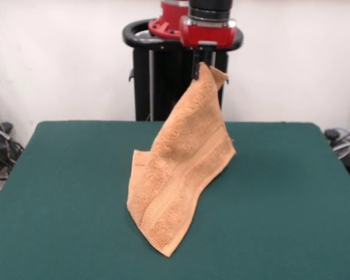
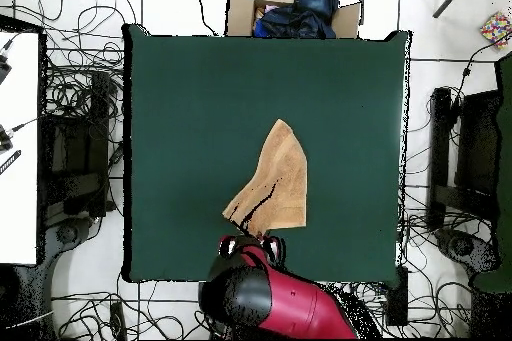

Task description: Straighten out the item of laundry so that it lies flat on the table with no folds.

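jaws clamped on towel (image 1: 181,175) corner | green table (image 1: 280,192) | cabled floor (image 2: 80,107)

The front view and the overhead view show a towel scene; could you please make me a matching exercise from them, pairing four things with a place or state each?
Things:
1. light orange terry-cloth hand towel
2. dark green felt-covered table
3. gripper of the red and black arm
4. brown cardboard box in the overhead view

Places or states:
A. on the floor beyond the table's edge, dark cloth inside
B. shut on one corner, raised above the table
C. hanging by one corner, lower end resting on the table
D. under the towel's lower end

Pairs: 1-C, 2-D, 3-B, 4-A
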You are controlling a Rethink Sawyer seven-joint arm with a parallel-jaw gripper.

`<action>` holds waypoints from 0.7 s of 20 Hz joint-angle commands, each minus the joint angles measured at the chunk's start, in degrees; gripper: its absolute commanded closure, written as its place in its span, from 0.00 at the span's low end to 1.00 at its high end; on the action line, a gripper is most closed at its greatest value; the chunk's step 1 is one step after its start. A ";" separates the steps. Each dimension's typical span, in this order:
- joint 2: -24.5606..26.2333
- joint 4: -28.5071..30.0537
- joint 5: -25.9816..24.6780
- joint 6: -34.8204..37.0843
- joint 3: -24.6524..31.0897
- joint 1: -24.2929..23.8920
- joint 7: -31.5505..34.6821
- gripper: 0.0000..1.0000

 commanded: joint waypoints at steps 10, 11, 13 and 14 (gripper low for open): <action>4.49 8.02 3.35 -13.44 1.91 -2.15 18.98 1.00; 4.48 7.95 3.47 -13.86 1.25 -1.54 19.01 1.00; 4.46 7.52 3.84 -13.76 -0.10 0.04 18.68 1.00; 4.47 7.45 4.09 -13.57 -0.57 0.55 18.57 1.00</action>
